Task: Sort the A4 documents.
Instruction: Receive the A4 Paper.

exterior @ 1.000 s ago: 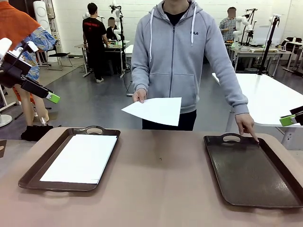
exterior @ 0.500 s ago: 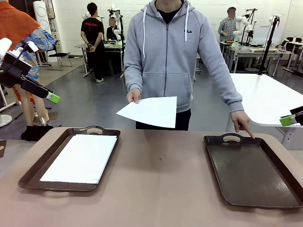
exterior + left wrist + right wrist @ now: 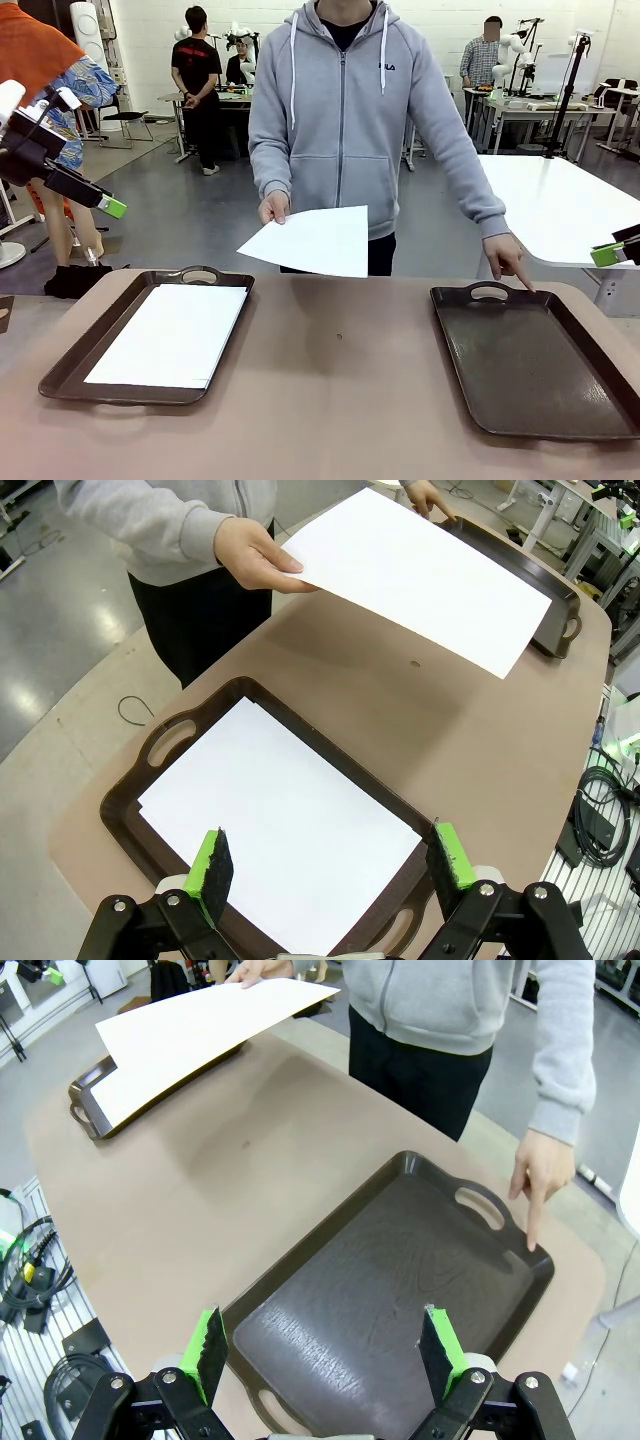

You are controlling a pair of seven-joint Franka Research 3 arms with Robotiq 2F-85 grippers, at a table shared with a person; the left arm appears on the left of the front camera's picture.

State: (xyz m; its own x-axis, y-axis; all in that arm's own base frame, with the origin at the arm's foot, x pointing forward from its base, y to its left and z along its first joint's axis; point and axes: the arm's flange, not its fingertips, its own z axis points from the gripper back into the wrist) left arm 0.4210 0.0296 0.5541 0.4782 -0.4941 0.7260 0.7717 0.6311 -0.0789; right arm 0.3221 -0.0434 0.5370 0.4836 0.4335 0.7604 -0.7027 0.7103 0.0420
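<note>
A4 documents: one filed, one pending.
One sheet (image 3: 168, 335) lies in left tray (image 3: 70, 372); second sheet (image 3: 312, 241) in person's hand (image 3: 273, 208); right tray (image 3: 590, 425) empty. Left gripper (image 3: 330, 865), right gripper (image 3: 325, 1350) spread wide, idle.

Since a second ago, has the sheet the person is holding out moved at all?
Yes. The held sheet has drifted toward picture left, nearer the left tray and farther from the right tray.
</note>
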